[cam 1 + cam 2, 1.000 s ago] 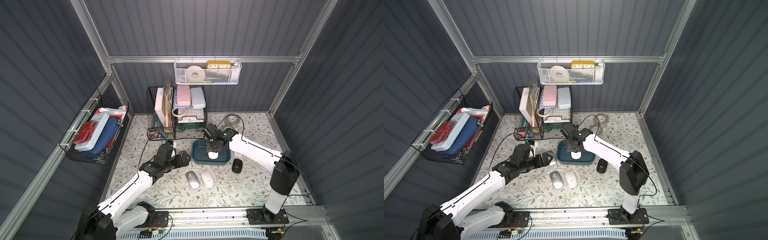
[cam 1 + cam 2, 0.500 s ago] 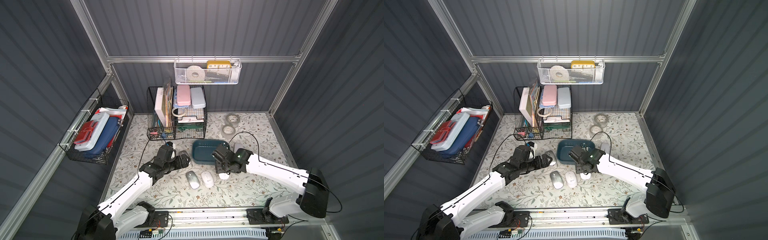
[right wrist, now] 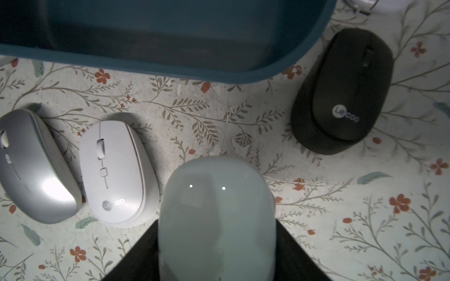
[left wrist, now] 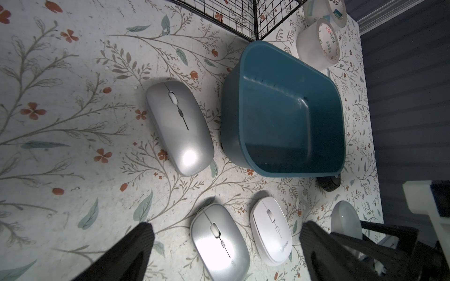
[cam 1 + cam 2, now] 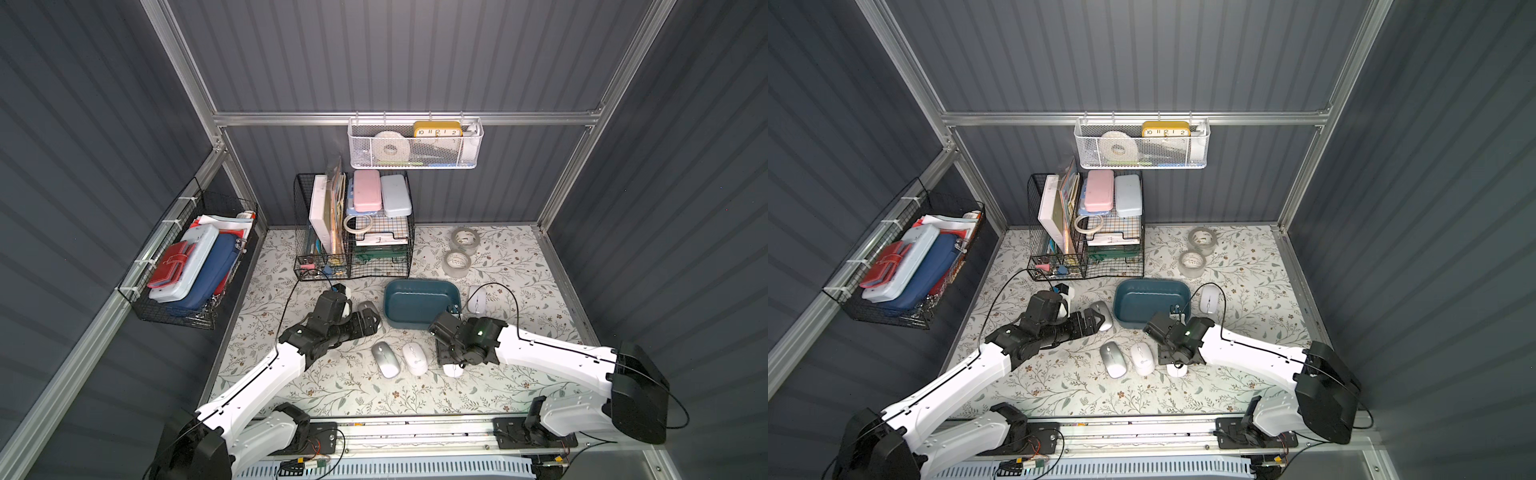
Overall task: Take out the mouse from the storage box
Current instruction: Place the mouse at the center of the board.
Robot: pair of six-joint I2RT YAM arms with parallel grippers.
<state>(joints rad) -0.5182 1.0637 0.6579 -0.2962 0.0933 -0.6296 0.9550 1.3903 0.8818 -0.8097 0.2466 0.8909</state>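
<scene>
The teal storage box [image 5: 419,303] [image 5: 1152,302] [image 4: 285,109] [image 3: 170,36] stands empty on the floral mat. In front of it, my right gripper [image 5: 454,362] [image 5: 1177,365] [image 3: 216,243] is shut on a pale white mouse [image 5: 453,370] [image 3: 216,214], low over the mat, beside a white mouse [image 5: 414,357] [image 3: 114,170] and a silver mouse [image 5: 385,359] [image 4: 219,243]. My left gripper [image 5: 368,322] [image 5: 1096,322] [image 4: 226,233] hovers open and holds nothing, left of the box by another silver mouse [image 5: 1102,312] [image 4: 180,126].
A black mouse [image 3: 341,92] lies by the box's near right corner, and a white mouse [image 5: 476,298] to the box's right. Two tape rolls [image 5: 459,251] and a black wire basket [image 5: 353,232] stand behind. A white mesh basket [image 5: 415,145] hangs on the back wall.
My right arm lifted the pale white mouse out of the storage box, carried it toward the front and brought it down beside the white mouse. The left arm has stayed put.
</scene>
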